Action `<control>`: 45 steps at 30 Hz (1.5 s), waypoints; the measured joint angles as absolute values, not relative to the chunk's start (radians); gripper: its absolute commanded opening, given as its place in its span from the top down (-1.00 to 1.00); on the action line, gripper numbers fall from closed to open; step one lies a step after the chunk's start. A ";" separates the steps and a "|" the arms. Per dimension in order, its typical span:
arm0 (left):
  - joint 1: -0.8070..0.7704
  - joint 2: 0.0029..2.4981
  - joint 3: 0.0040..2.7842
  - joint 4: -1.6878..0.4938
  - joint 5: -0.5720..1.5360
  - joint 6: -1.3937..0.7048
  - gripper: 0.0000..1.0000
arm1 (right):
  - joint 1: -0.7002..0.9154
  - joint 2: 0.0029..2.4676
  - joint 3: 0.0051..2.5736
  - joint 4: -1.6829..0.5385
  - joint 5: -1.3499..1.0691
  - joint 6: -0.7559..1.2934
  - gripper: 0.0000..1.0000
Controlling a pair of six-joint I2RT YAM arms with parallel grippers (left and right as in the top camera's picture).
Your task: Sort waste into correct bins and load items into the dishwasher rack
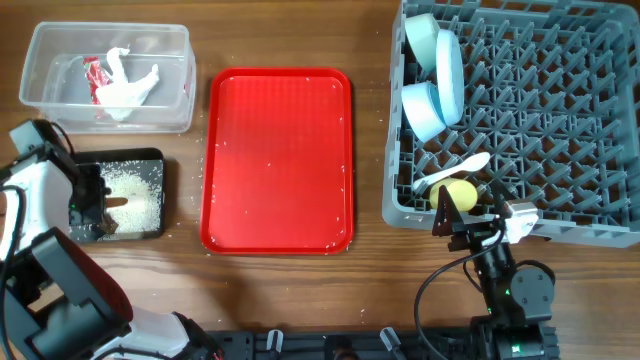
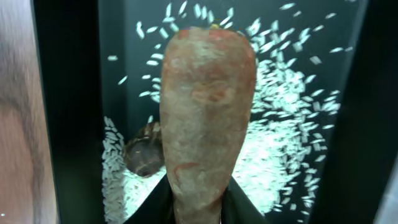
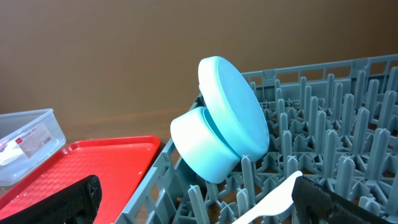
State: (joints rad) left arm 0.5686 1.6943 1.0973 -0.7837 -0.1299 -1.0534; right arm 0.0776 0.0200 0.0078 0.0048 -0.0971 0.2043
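A wooden table (image 1: 300, 30) is recorded. At the left of the overhead frame, the left hand (image 1: 96, 199) is held over the black tray (image 1: 150, 157), pinched on the orange-brown stick (image 2: 205, 112) above rice grains (image 2: 292, 106) and a dark lump (image 2: 142, 155). At lower right, the right hand (image 3: 196, 186) is spread wide at the front edge of the grey rack (image 1: 560, 130), where the yellow rounded object (image 1: 460, 192) and white spoon (image 1: 455, 170) are lodged.

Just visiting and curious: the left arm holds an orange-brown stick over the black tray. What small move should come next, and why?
Probably open the left gripper and let go: the carrot-like stick it grips hangs over the black tray, above the rice grains and dark lump lying there.
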 measured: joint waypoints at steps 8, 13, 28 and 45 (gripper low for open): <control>0.569 1.691 1.145 -0.788 -0.080 -0.931 -0.41 | 0.078 0.020 0.008 0.004 -0.097 0.204 -0.99; 0.565 1.626 1.242 -0.858 -0.033 -0.845 -0.39 | 0.078 0.020 0.008 0.005 -0.097 0.204 -0.99; -0.091 1.166 1.343 -1.080 0.345 -0.289 -1.00 | 0.078 0.020 0.008 0.005 -0.097 0.204 -0.99; 0.002 0.802 0.657 -0.221 0.344 0.175 -1.00 | 0.078 0.020 0.008 0.005 -0.097 0.204 -0.99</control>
